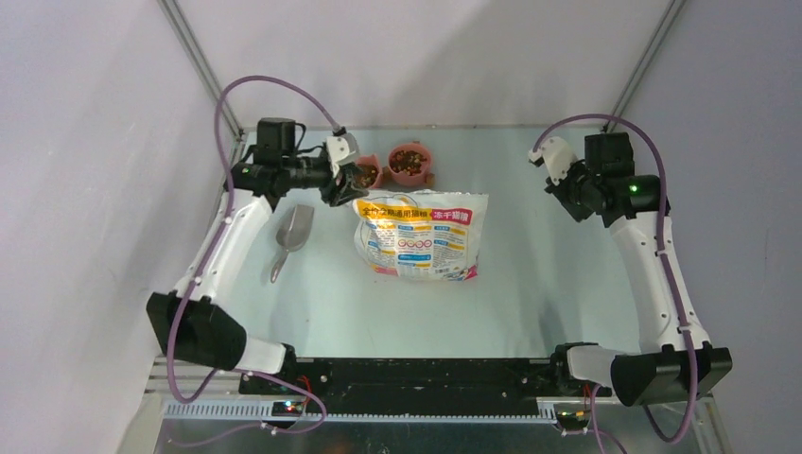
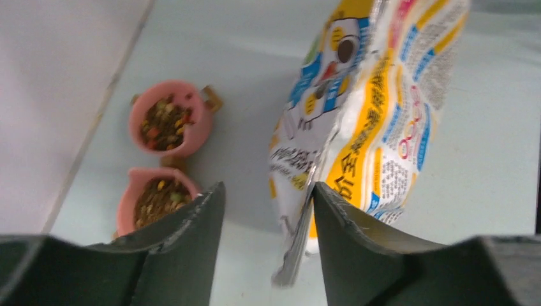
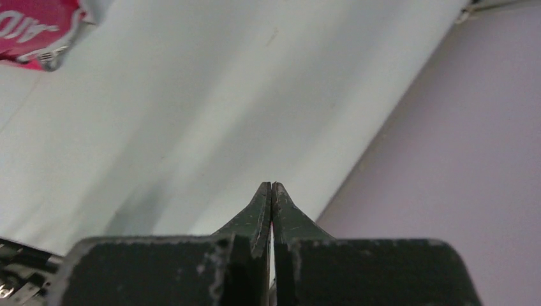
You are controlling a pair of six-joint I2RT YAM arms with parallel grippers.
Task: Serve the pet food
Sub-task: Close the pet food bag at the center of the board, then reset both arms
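Note:
The pet food (image 1: 408, 165) is brown kibble filling two pink bowls at the back of the table; it also shows in the left wrist view, in the far bowl (image 2: 164, 122) and the near bowl (image 2: 155, 199). The printed cat-food bag (image 1: 422, 236) stands upright in front of the bowls. My left gripper (image 1: 342, 192) is open beside the left bowl, at the bag's top left corner. In the left wrist view the left gripper (image 2: 268, 192) has the bag's top edge (image 2: 298, 245) between its fingers, against the right finger (image 2: 344, 223). My right gripper (image 1: 560, 192) is shut and empty at the back right, and it also shows in the right wrist view (image 3: 272, 185).
A grey metal scoop (image 1: 290, 236) lies on the table left of the bag. The back wall stands just behind the bowls. A pink corner of the bag (image 3: 38, 30) shows in the right wrist view, and the back wall (image 3: 446, 159) is close on the right.

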